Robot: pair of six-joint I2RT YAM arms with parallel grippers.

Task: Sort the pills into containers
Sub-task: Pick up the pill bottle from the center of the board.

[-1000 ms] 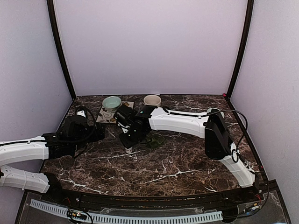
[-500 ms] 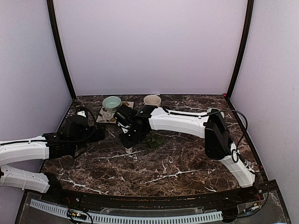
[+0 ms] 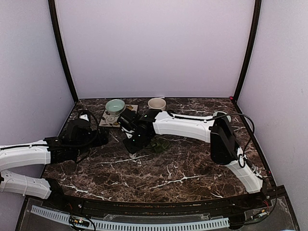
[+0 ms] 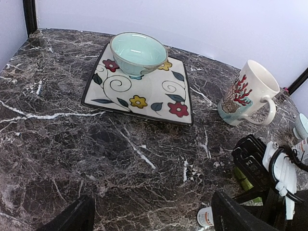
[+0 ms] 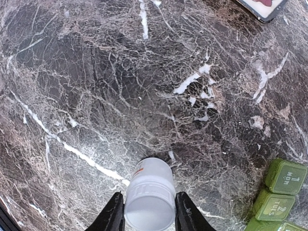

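Note:
My right gripper (image 5: 150, 212) is shut on a white pill bottle (image 5: 150, 192), one finger on each side just below its lid. The bottle is upright at or just above the marble table; it also shows in the left wrist view (image 4: 205, 217). The dark green pill box (image 5: 279, 192), its lids marked with days, lies just right of the bottle; it also shows in the top view (image 3: 160, 144). My right gripper (image 3: 133, 148) is mid-table. My left gripper (image 3: 98, 139) is open and empty over bare marble at the left, its fingers (image 4: 72, 219) wide apart. No loose pills are visible.
A square floral plate (image 4: 159, 96) with a pale green bowl (image 4: 136, 52) sits at the back left. A cream mug (image 4: 245, 94) with a coral pattern stands right of it. The enclosure walls close in the sides and back.

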